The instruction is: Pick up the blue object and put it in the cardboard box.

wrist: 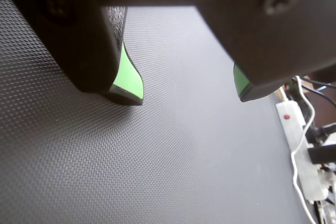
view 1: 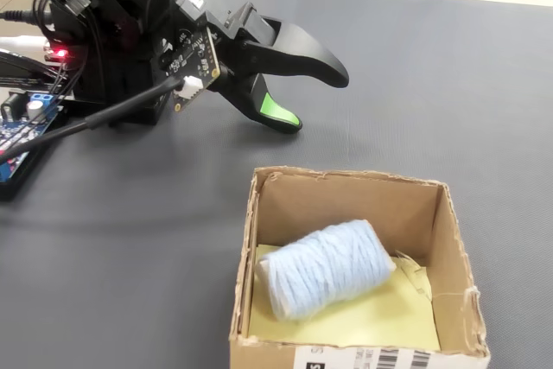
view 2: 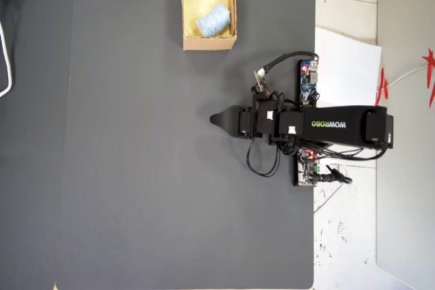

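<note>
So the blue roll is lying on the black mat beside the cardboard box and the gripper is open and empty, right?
Not quite. The blue roll lies inside the cardboard box, on its yellow floor, as the fixed view shows. The rest holds: the gripper is open and empty over the black mat.

Seen in the overhead view, the small brown cardboard box (view 2: 209, 43) sits at twelve o'clock on the dark mat-covered counter (view 2: 136, 168). The pale blue ribbed roll of thread (view 2: 214, 20) lies inside it, toward the box's three o'clock wall. The black robot arm (view 2: 326, 127) lies at three o'clock, well apart from the box. Its gripper (view 2: 216, 120), jaws apart, points toward nine o'clock above bare counter.
</note>
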